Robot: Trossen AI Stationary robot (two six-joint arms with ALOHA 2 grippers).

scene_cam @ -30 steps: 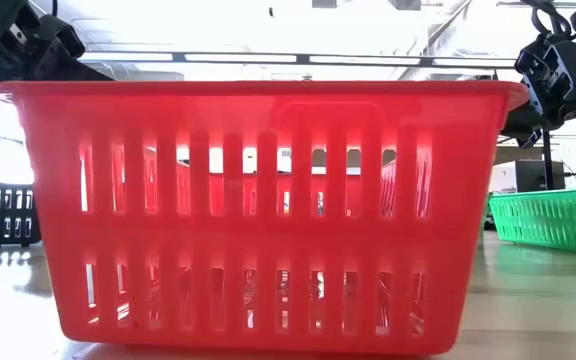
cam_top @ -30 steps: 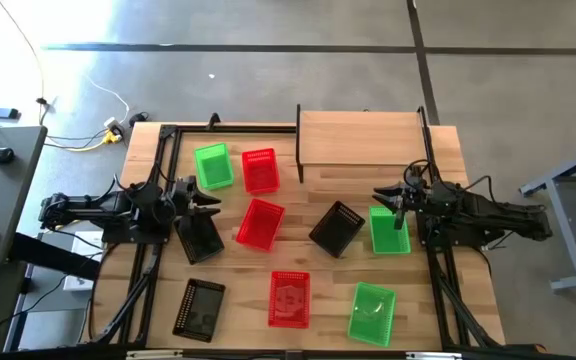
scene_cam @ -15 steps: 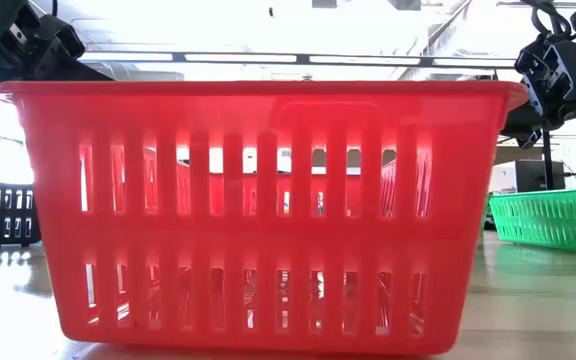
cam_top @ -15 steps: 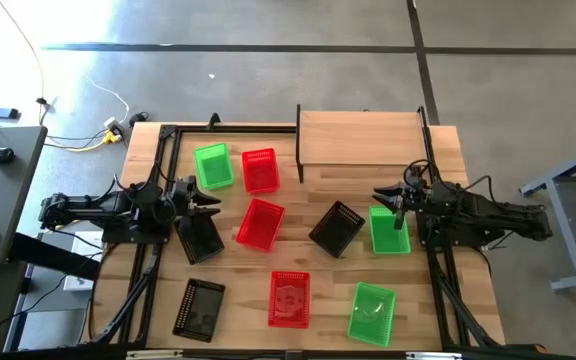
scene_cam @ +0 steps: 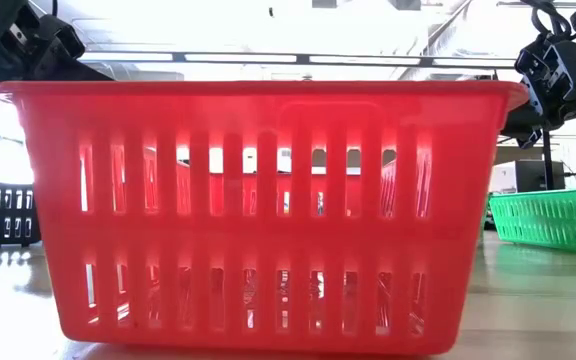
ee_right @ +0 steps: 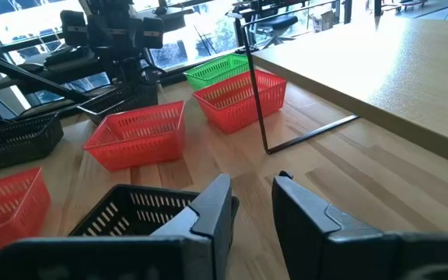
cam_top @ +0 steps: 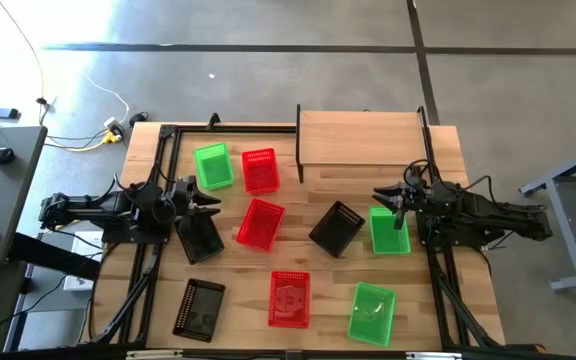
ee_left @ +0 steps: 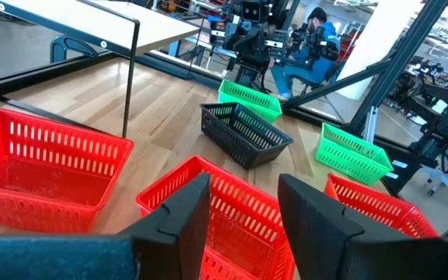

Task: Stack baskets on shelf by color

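High view: nine baskets scattered on the worktop (cam_top: 438, 140), shelf (cam_top: 360, 140) at 12 o'clock.
Left pincer (cam_top: 211, 205) and right pincer (cam_top: 380, 195) both spread, holding nothing.

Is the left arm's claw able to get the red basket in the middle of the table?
Probably yes. The left claw is open and empty, and the middle red basket lies just ahead of it with bare table between them. The black basket sits beside the path, not across it.

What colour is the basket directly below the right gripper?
Bright green: the small plastic mesh basket sits under the right gripper, clearest in the high view.
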